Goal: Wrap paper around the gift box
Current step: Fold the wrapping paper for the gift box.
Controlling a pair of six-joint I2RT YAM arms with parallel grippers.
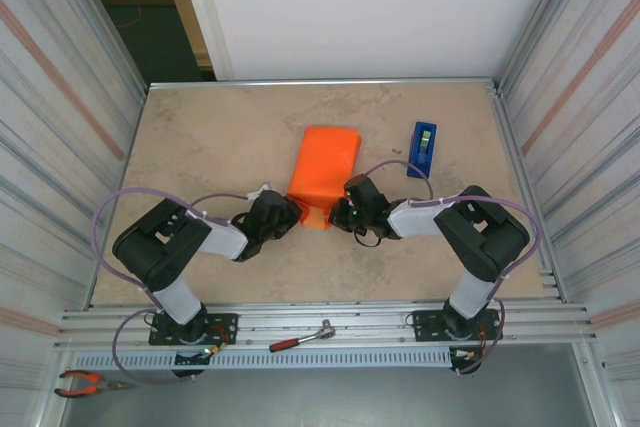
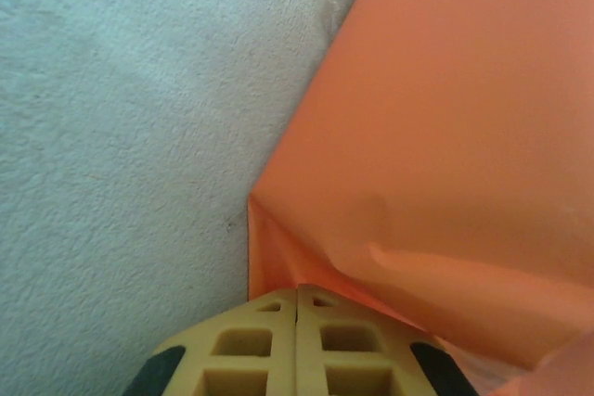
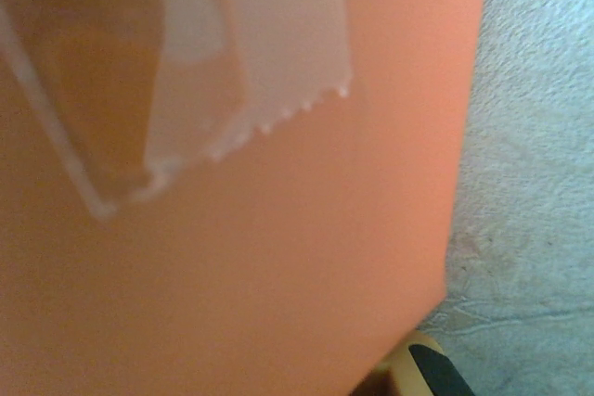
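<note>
wrapped mid-table in orange paper, box presumably inside, near flap loose between the arms. left gripper pressed together at the folded corner, maybe nipping paper; right gripper shut against the other side. tape on one seam. could tear the thin corner if tugged, drag the parcel, or let the flap spring open untaped.

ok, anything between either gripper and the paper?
Nothing visible. The left gripper and right gripper are both right up against the near end of the paper, jaws shut. The tape dispenser stands apart on the right, out of the way.
</note>
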